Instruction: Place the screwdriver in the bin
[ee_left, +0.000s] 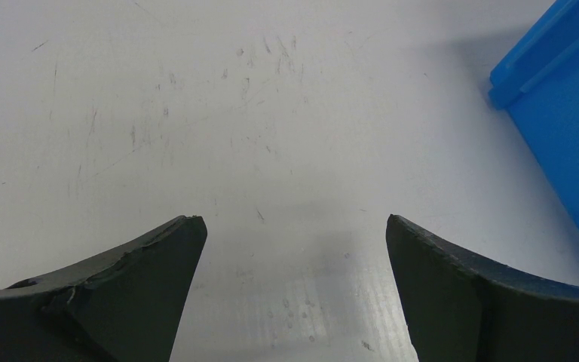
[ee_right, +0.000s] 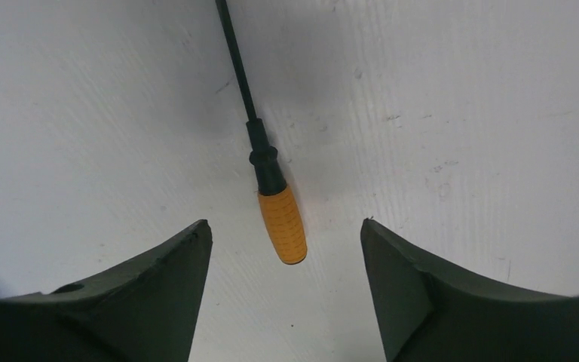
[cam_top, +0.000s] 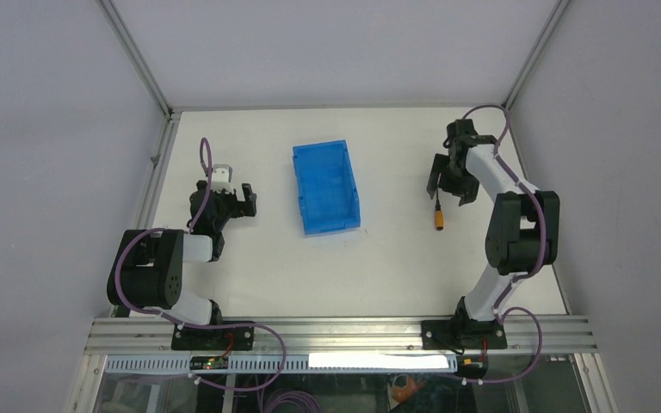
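Observation:
The screwdriver (cam_top: 438, 215) lies flat on the white table, right of the blue bin (cam_top: 325, 188). Its orange handle (ee_right: 282, 225) points toward me and its thin black shaft (ee_right: 235, 60) runs away. My right gripper (cam_top: 449, 191) hangs over it, open. In the right wrist view the handle's end sits just between the fingertips of that gripper (ee_right: 284, 222), touching neither finger. My left gripper (cam_top: 245, 200) stands open to the left of the bin, with only bare table between the fingers of this gripper (ee_left: 293, 219). A corner of the bin (ee_left: 565, 113) shows at the right of the left wrist view.
Metal frame rails (cam_top: 162, 155) and grey walls border the table on the left, back and right. The arm bases are bolted to the aluminium rail (cam_top: 344, 331) at the near edge.

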Robot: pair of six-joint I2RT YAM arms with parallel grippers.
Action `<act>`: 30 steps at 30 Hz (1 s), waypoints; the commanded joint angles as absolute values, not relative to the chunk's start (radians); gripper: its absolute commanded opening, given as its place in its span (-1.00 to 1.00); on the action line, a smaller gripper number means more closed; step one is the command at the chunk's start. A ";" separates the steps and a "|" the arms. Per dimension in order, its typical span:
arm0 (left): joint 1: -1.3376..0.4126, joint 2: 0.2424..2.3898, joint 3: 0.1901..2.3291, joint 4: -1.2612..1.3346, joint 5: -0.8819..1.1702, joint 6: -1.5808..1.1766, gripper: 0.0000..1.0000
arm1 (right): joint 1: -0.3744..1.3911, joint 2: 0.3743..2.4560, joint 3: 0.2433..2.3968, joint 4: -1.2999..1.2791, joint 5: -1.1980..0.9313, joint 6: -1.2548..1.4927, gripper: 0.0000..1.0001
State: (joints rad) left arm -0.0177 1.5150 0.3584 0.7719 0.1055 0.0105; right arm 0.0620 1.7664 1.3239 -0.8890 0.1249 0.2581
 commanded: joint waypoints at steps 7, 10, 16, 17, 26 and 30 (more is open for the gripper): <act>-0.008 1.511 0.373 0.835 0.116 0.002 0.98 | 0.058 1.908 1.290 -0.824 0.084 0.203 -0.21; -0.008 1.511 0.373 0.835 0.116 0.002 0.98 | 0.060 1.922 1.290 -0.826 0.084 0.194 -0.36; -0.008 1.511 0.373 0.835 0.116 0.002 0.98 | 0.060 1.866 1.341 -0.896 0.115 0.172 -1.00; -0.008 1.511 0.373 0.835 0.116 0.002 0.98 | 0.059 1.838 1.360 -0.922 0.127 0.171 -1.00; -0.008 1.511 0.373 0.835 0.116 0.002 0.98 | 0.083 1.717 1.630 -1.186 0.123 0.248 -1.00; -0.008 1.511 0.373 0.835 0.116 0.002 0.98 | 0.233 1.711 1.761 -1.209 0.127 0.299 -1.00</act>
